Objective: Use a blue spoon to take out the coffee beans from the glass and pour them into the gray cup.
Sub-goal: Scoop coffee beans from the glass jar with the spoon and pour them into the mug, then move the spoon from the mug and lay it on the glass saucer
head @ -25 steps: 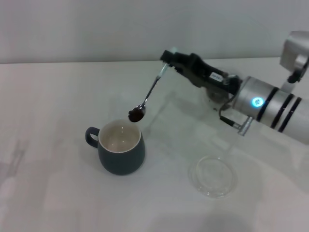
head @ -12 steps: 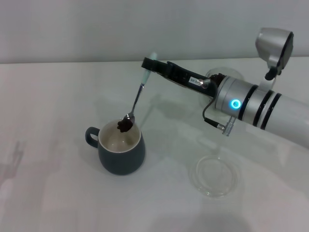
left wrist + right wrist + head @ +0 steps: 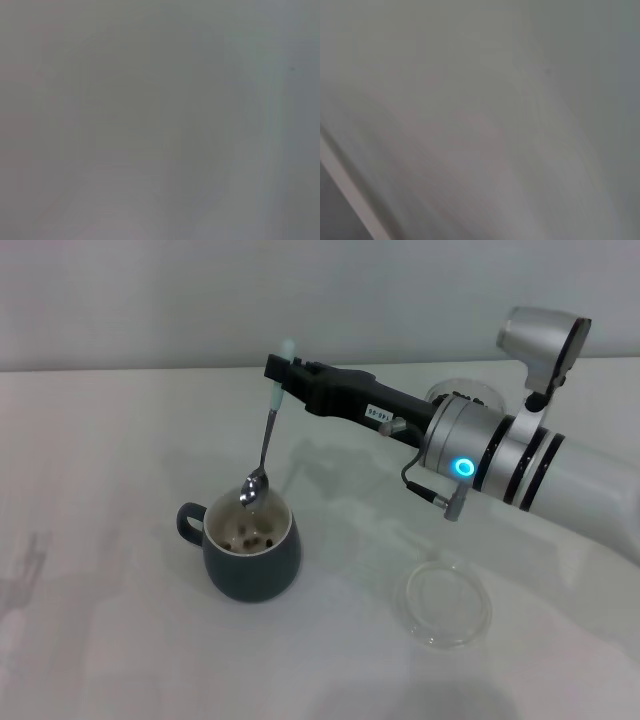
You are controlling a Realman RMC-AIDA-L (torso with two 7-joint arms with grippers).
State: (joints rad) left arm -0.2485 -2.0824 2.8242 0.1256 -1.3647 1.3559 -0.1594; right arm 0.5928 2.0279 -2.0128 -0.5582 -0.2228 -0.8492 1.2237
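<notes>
The blue spoon (image 3: 268,440) hangs nearly upright over the gray cup (image 3: 250,549), its pale blue handle end at the top and its shiny metal bowl at the bottom, just above the cup's far rim. The spoon's bowl looks empty. I hold it with my right gripper (image 3: 284,380), whose black fingers are clamped on the handle near its top. My right arm reaches in from the right side of the head view, stretched across the white table (image 3: 100,480) toward the cup. The gray cup stands on the table with its loop handle pointing to my left, and several coffee beans (image 3: 250,537) lie loose on its cream-white floor. The glass (image 3: 462,392) sits farther back on the table, mostly hidden behind my right arm, so only part of its clear rim shows. A flat clear glass saucer (image 3: 447,602) lies on the table nearer to me, well apart from the cup on its right. My left gripper appears in none of the views, and the left wrist view shows only a featureless gray blur, the right one also a pale slanting strip at its lower left.
</notes>
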